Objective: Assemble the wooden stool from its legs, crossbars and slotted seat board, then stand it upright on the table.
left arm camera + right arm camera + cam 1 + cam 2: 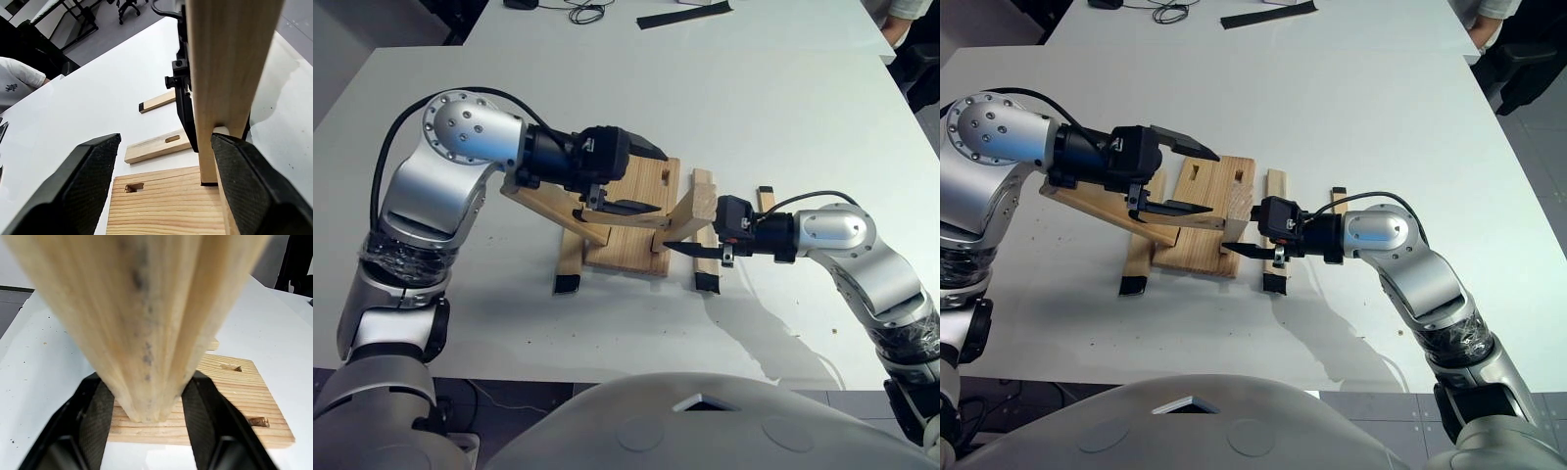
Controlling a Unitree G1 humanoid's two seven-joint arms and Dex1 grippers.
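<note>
a wooden leg [693, 208] is held upright on the slotted seat board [628, 243], which lies flat on the white table [607, 88], its long axis running roughly from front to back. the right gripper [677, 243] is clamped on it well above its lower end; the left gripper [656, 181] is beside it with fingers spread over the board, gripping nothing, so closing there looks likely next. two loose legs [570, 266] lie beside the board

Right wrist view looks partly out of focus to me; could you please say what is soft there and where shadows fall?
Right wrist view: the wooden piece against the lens is blurred, the seat board behind it sharper. Left eye view: even light, with a soft shadow on the table near the right gripper.
</note>
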